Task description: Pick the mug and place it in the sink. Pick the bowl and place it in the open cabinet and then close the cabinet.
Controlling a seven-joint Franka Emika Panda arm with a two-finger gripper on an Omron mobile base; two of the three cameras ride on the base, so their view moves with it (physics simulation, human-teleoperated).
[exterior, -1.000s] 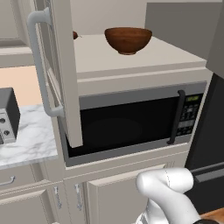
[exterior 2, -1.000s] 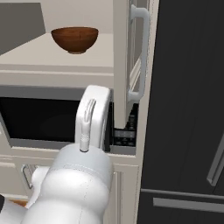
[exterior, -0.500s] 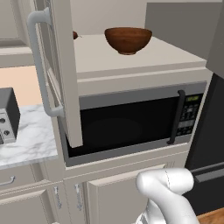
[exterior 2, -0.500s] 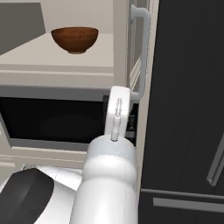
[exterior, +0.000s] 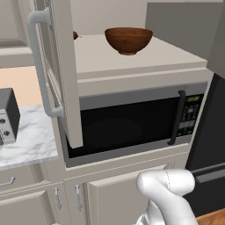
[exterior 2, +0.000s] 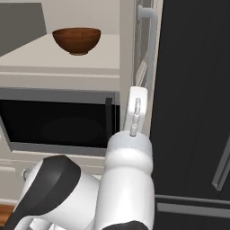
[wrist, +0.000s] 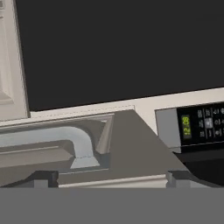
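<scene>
Since a second ago my arm's upper link has swung right across the right base view, toward the beige panelled upper cabinet door [exterior 2: 144,67]; the wide, round, reddish-brown wooden bowl [exterior: 128,40] has not moved from the cabinet shelf over the black built-in microwave [exterior: 132,125]. I judge the door stiff and light to swing, best pushed on its panel or taken by its curved silver bar handle [wrist: 65,140], which the hand view shows close up. My gripper [wrist: 111,177] has its tips spread wide, empty.
</scene>
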